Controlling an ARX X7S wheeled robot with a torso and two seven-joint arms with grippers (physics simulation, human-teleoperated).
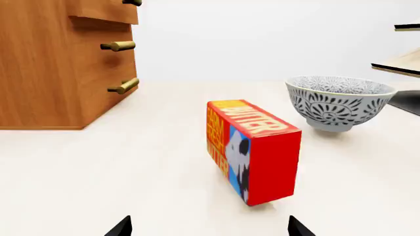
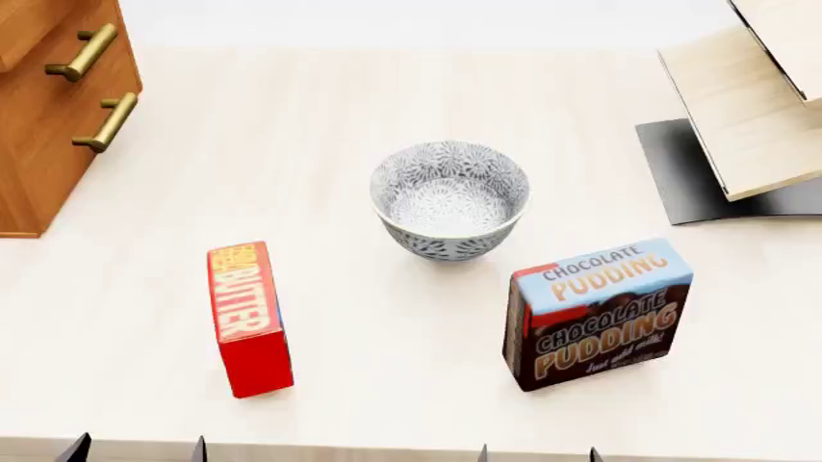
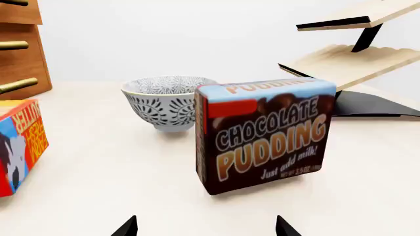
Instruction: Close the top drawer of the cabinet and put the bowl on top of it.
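The bowl [image 2: 449, 197] stands upright in the middle of the table, white with a dark floral pattern; it also shows in the left wrist view [image 1: 338, 101] and the right wrist view [image 3: 167, 101]. At the far left stands the orange-brown cabinet [image 2: 38, 144]. Its top drawer [image 1: 105, 11] juts out past the two drawer fronts below it. My left gripper [image 2: 135, 450] is at the near table edge, open and empty, in front of a butter box. My right gripper [image 2: 540, 454] is also at the near edge, open and empty, in front of a pudding box. Both are well short of the bowl.
A red butter box [image 2: 248, 318] stands on edge left of the bowl. A chocolate pudding box [image 2: 598, 313] stands to the bowl's right front. A pale wooden shelf [image 2: 757, 106] on a black base fills the back right corner.
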